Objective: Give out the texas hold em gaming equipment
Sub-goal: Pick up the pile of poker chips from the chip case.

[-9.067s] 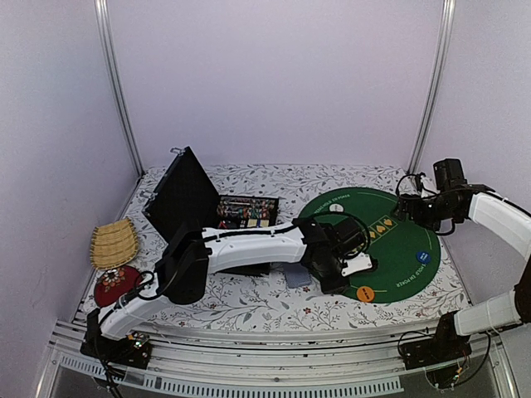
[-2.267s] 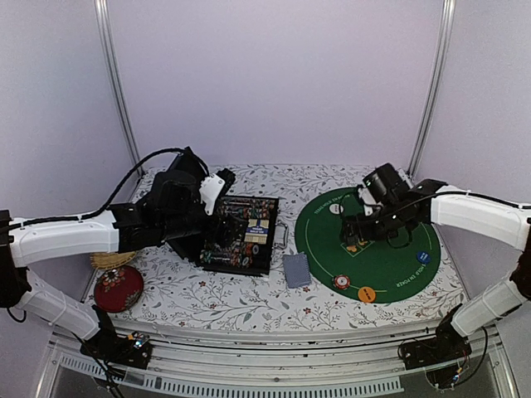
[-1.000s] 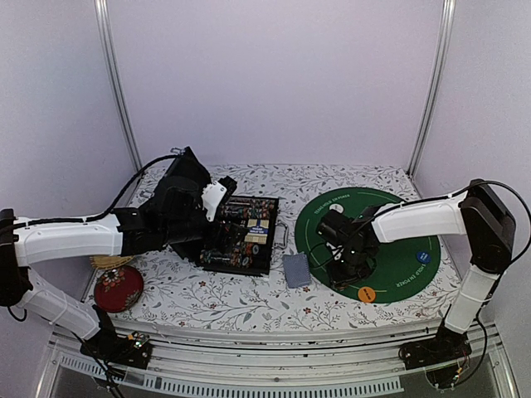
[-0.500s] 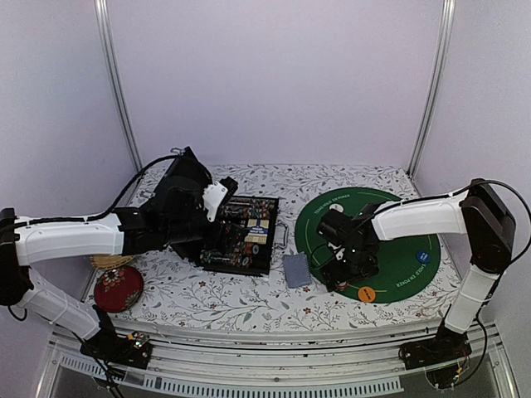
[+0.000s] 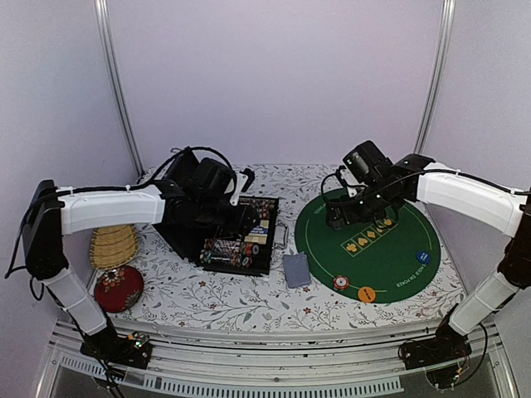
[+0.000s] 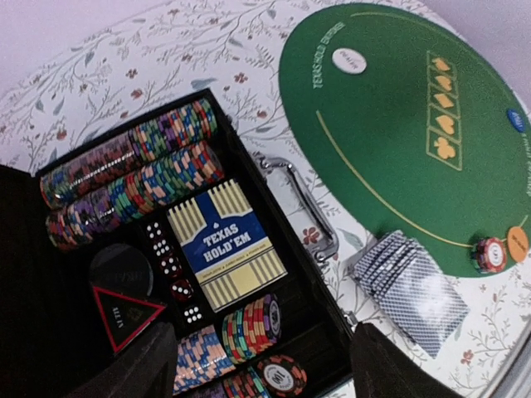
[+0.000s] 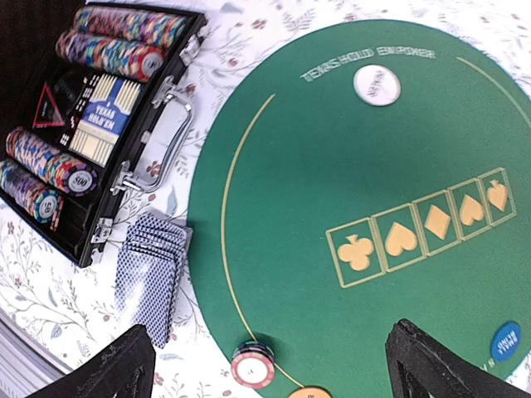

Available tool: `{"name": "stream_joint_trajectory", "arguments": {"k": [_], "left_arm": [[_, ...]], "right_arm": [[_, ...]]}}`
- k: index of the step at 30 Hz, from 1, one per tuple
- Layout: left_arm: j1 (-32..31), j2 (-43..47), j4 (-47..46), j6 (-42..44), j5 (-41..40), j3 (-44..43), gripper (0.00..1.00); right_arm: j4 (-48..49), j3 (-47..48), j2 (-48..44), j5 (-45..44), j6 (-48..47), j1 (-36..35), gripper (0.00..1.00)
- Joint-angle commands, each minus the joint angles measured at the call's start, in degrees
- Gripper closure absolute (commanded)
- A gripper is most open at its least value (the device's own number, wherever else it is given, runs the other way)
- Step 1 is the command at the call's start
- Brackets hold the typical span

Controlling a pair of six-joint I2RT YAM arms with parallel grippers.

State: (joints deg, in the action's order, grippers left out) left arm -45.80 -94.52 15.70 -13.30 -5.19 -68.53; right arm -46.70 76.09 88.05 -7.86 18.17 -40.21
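Chip stack (image 5: 340,283) stood on green mat (image 5: 390,265), lower centre of overhead frame, just beside orange button (image 5: 366,293). Card deck (image 5: 296,269) lay on cloth just left of mat. More chips sat in rows in black case (image 5: 241,240), left of centre.

Handling (judgement): chips rigid, light, smooth; stack apt to shear, so pinch across striped edges. Deck fanned, thin, slippery; take by long sides.

L gripper (image 6: 264,348) over case, fingers spread, empty. R gripper (image 7: 270,340) likewise spread, empty.

Vs 0.5 s prior: R arm had lifted off lower mat to mat's upper left; stack and deck unmoved.
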Motion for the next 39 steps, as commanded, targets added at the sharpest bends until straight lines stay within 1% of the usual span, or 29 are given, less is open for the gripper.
{"name": "stream_joint_trajectory", "arguments": {"k": [1,4,6,8,13,25,31,32,33,39], "left_arm": [[-1.67,-4.77,3.91,-7.14,-5.99,-0.96,0.29],[-1.95,-7.84,5.10,-8.84,-9.88,-2.60,0.36],[-2.49,-9.67,5.31,-9.19,-10.85,-3.80,0.41],[-3.20,-11.54,4.69,-9.13,-11.03,-4.73,0.45],[-3.62,-15.06,5.39,-9.84,-9.77,-6.25,0.51],[-4.72,-17.56,7.33,-10.17,-9.95,-5.88,0.50],[-5.78,-17.61,6.22,-9.71,-6.05,-6.22,0.52],[-6.00,-17.62,6.19,-9.57,-6.06,-6.32,0.52],[-6.17,-19.44,6.16,-9.46,-6.06,-6.35,0.52],[-6.24,-20.25,6.18,-8.93,-6.88,-6.26,0.52]], "right_arm": [[2.60,-1.50,3.22,-1.67,-3.11,0.01,0.01],[4.28,-3.01,4.00,-0.77,-4.71,0.22,0.01],[5.28,-3.98,4.35,-0.27,-5.41,0.51,0.01],[6.13,-4.79,4.83,0.02,-5.92,0.85,0.01],[6.92,-5.73,6.09,0.26,-6.89,1.44,0.01],[7.63,-5.49,7.57,2.31,-7.28,1.50,0.01],[7.13,-5.64,7.25,1.95,-7.45,1.53,0.01],[7.23,-5.75,7.23,2.03,-7.50,1.50,0.01],[7.36,-5.86,7.22,2.20,-7.53,1.53,0.01],[7.27,-5.69,7.79,2.52,-7.88,1.53,0.01]]}}
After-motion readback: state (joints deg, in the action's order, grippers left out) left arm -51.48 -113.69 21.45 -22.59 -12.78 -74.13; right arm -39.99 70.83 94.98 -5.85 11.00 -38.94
